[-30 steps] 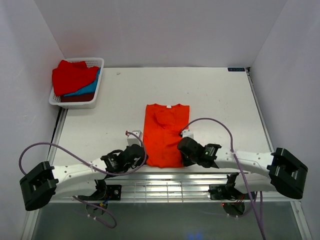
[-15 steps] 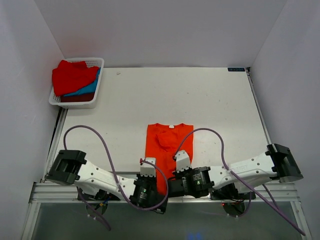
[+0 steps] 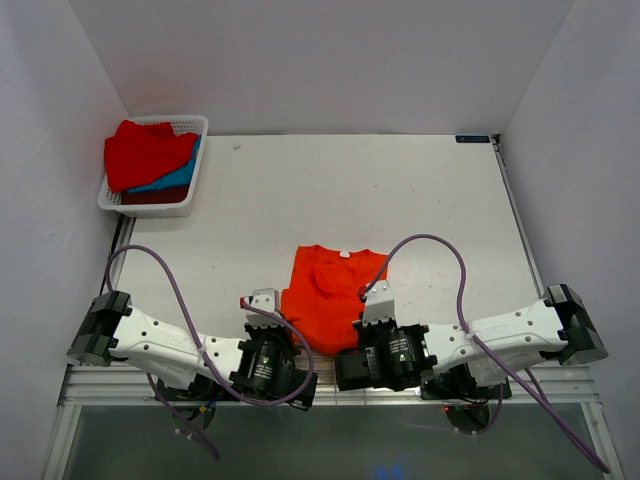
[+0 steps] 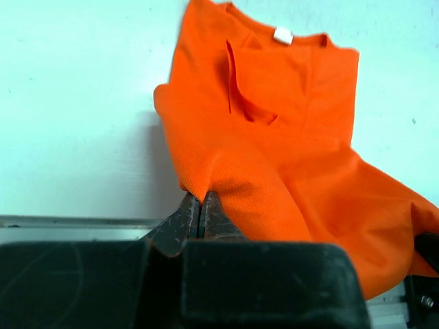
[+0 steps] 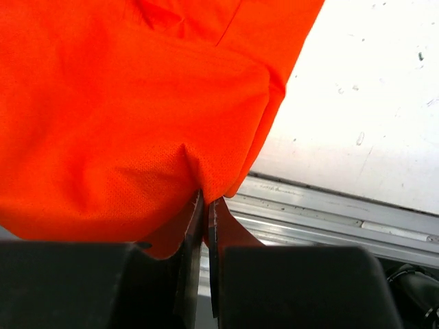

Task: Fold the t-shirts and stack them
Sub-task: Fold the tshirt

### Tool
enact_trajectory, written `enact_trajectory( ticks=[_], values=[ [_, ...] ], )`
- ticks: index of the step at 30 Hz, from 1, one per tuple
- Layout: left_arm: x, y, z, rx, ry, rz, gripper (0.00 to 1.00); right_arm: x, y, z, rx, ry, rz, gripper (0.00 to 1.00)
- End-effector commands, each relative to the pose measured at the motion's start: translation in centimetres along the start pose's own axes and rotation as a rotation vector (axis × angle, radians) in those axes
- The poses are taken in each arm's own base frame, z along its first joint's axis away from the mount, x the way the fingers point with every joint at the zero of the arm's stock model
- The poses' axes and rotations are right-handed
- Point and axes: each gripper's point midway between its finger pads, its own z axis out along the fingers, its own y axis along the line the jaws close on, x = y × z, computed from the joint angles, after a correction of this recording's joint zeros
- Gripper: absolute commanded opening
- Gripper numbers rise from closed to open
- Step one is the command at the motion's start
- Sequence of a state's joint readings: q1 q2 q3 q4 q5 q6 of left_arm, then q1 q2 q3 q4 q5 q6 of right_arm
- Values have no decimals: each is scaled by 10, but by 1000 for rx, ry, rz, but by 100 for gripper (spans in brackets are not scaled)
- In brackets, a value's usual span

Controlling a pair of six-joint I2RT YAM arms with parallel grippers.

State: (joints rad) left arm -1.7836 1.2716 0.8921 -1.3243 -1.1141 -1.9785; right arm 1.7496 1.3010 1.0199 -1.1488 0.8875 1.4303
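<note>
Only overhead, basket (image 3: 152,207) beyond orange shirt (image 3: 325,300)

A white plastic lattice basket (image 3: 155,208) sits at the far left corner of the white table (image 3: 400,200), its outer side hanging slightly past the table's left edge. At the table's far right corner lies a small dark label (image 3: 472,139), and a faint dark speck (image 3: 237,147) marks the surface near the far edge, just right of the basket. A ribbed aluminium rail (image 5: 329,212) runs along the table's near edge, and pale plain walls (image 3: 320,60) enclose the other three sides.

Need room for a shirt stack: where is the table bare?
Bare: the stretch between basket, back wall and orange shirt, plus the right side of the table. Crowded: the near edge, where the left claw and right claw pinch the shirt.
</note>
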Motion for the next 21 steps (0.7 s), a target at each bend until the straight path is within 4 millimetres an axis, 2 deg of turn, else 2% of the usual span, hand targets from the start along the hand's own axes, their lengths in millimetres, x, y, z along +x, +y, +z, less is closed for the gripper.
enact_trajectory(
  ticks=[1, 4, 5, 7, 8, 9, 10, 11, 12, 13, 15, 16, 18, 20, 21],
  values=[
    [-35, 8, 10, -6, -131, -59, 0, -37, -15, -1, 34, -124, 60, 8],
    [-47, 14, 19, -40, -164, -54, 0, -51, -21, 5, 44, -150, 60, 8],
    [-52, 10, 22, -31, -185, -75, 0, -57, -25, 10, 58, -155, 72, 8],
    [-65, 10, 28, -48, -201, -1, 0, -68, -19, 15, 21, -174, 50, 8],
    [-67, -9, 31, -3, -200, -66, 0, -74, -17, 18, 6, -183, 48, 8],
    [-71, -16, 33, 15, -198, -61, 0, -82, -11, 25, -16, -194, 87, 8],
    [-87, -11, 37, 17, -209, 80, 0, -88, -12, 26, -23, -205, 42, 8],
    [-91, -33, 45, 106, -234, -23, 0, -92, -13, 29, -21, -212, 41, 8],
    [-88, -42, 49, 206, -191, 1, 0, -98, -18, 34, -4, -215, 49, 8],
    [-115, -29, 54, 230, -259, 15, 0, -103, -17, 36, -7, -224, 38, 8],
    [-121, -25, 62, 271, -262, -33, 0, -110, -20, 40, -5, -231, 44, 8],
    [-128, -15, 74, 223, -265, -19, 0, -114, -17, 43, -20, -244, 29, 8],
    [-134, -22, 83, 236, -256, 19, 0, -118, -19, 51, -21, -237, 35, 8],
    [-127, -32, 98, 251, -223, 82, 0, -122, -26, 60, -2, -235, 36, 8],
    [-130, -36, 101, 253, -224, 85, 0, -123, -27, 63, -2, -233, 37, 8]
  ],
)
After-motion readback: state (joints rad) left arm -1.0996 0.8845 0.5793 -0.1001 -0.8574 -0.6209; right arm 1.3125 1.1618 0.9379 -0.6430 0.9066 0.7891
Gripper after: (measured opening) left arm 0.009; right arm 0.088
